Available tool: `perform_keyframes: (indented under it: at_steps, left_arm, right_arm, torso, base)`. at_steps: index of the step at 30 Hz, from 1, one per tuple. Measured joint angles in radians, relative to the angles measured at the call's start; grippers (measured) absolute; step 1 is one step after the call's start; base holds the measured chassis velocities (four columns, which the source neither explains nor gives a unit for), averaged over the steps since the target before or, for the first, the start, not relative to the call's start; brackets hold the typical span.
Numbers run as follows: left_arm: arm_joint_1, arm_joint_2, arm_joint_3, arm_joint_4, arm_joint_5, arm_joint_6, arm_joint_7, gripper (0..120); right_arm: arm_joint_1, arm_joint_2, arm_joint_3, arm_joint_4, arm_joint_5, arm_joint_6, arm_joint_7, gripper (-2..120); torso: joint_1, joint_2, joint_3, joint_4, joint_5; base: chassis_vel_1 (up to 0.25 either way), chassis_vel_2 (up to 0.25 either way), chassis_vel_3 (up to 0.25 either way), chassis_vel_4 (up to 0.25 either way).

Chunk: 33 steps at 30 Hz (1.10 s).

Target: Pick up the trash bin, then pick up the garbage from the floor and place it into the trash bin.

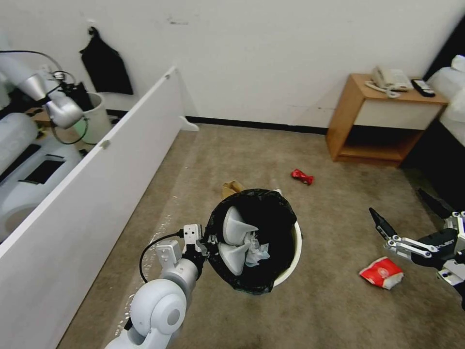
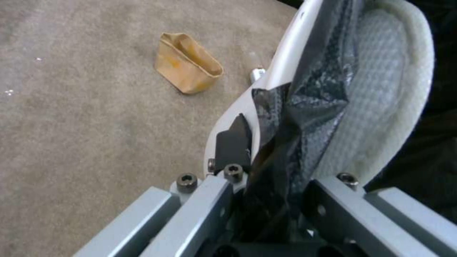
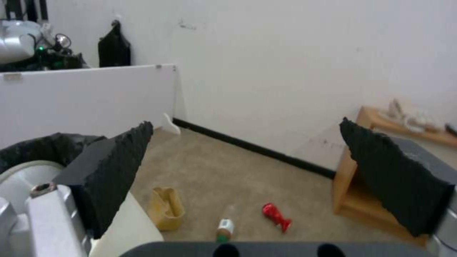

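1. Trash bin (image 1: 289, 264): white, black bag folded over its rim, tilted with its mouth toward the camera, held above the carpet at centre. Inside it lie two white slippers (image 1: 235, 228) and crumpled tissue (image 1: 255, 249).
2. Left gripper (image 1: 207, 241): at the near-left rim of the bin, jaws clamped on the rim and bag, one finger (image 2: 233, 142) on the outer white wall. The left arm rises from the bottom edge of the head view, elbow bent, forearm reaching up and right to the bin.
3. Right gripper (image 1: 411, 213): comes in from the right edge, held above the floor, jaws wide apart and empty, black fingers (image 3: 114, 171) pointing forward and left.
4. Snack packet (image 1: 381, 272): red and white, on the carpet just below and left of the right gripper.
5. Paper bag (image 2: 187, 62): tan, on the carpet just behind the bin.
6. Bottle (image 3: 225, 228): clear, white label, green end, lying near the paper bag.
7. Red wrapper (image 1: 302, 176): crushed, farther back, toward the wooden nightstand (image 1: 382, 116).
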Motion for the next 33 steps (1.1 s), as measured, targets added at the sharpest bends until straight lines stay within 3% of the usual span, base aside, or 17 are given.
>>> perform_keyframes:
  at_steps: [2, 3, 6, 7, 9, 12, 16, 21, 24, 33]
  left_arm:
    - [-0.001, 0.0, -0.004, 0.0, 0.0, -0.003, -0.001, 1]
    - [-0.001, 0.0, -0.004, 0.0, 0.0, -0.003, -0.001, 1]
    - [0.003, -0.003, -0.014, -0.001, 0.0, -0.008, -0.001, 1]
    - [0.003, -0.003, -0.014, -0.001, 0.0, -0.008, -0.001, 1]
    - [0.01, -0.003, -0.027, -0.004, -0.003, -0.019, -0.002, 1]
    - [0.014, -0.001, -0.04, -0.007, -0.005, -0.029, -0.002, 1]
    - [0.018, -0.004, -0.06, 0.0, -0.005, -0.039, -0.011, 1]
    - [0.017, -0.01, -0.066, 0.007, -0.005, -0.041, -0.017, 1]
    - [0.006, -0.017, -0.077, 0.027, -0.005, -0.042, -0.025, 1]
    - [-0.006, -0.016, -0.067, 0.045, -0.006, -0.044, -0.033, 1]
  right_arm:
    - [0.009, -0.081, -0.039, -0.052, 0.027, -0.02, 0.079, 100]
    - [0.009, -0.081, -0.039, -0.052, 0.027, -0.02, 0.079, 100]
    - [0.032, -0.26, -0.086, -0.135, 0.075, -0.042, 0.167, 100]
    - [0.032, -0.26, -0.086, -0.135, 0.075, -0.042, 0.167, 100]
    - [0.052, -0.351, -0.128, -0.187, 0.098, -0.044, 0.198, 100]
    - [0.079, -0.409, -0.174, -0.238, 0.118, -0.045, 0.22, 100]
    - [0.14, -0.539, -0.262, -0.409, 0.138, -0.021, 0.237, 100]
    - [0.151, -0.595, -0.276, -0.476, 0.147, -0.008, 0.227, 100]
    - [0.158, -0.697, -0.293, -0.59, 0.185, 0.024, 0.197, 100]
    - [0.174, -0.751, -0.311, -0.699, 0.193, 0.037, 0.143, 100]
  torso:
    - [0.0, 0.0, 0.0, 0.0002, 0.0002]
    - [0.0, 0.0, 0.0, 0.0002, 0.0002]
    - [0.0, 0.0, 0.0, 0.0001, 0.0]
    - [0.0, 0.0, 0.0, 0.0001, 0.0]
    - [0.0, 0.0, 0.0, 0.0, 0.0]
    - [0.0, 0.0, 0.0, -0.0004, -0.0001]
    - [0.0, 0.0, 0.0, -0.0001, 0.0002]
    - [0.0, 0.0, 0.0, -0.0001, 0.0001]
    - [0.0, 0.0, -0.001, -0.0001, 0.0]
    - [-0.001, 0.0, -0.001, -0.0002, -0.0001]
  base:
    - [0.0, 0.0, 0.0, 0.0]
    - [0.0, 0.0, 0.0, 0.0]
    - [0.0, 0.0, 0.0, 0.0]
    - [0.0, 0.0, 0.0, 0.0]
    - [0.0, 0.0, 0.0, 0.0]
    - [0.0, 0.0, 0.0, 0.0]
    - [0.0, 0.0, 0.0, 0.0]
    - [0.0, 0.0, 0.0, 0.0]
    - [0.0, 0.0, 0.0, 0.0]
    - [0.0, 0.0, 0.0, 0.0]
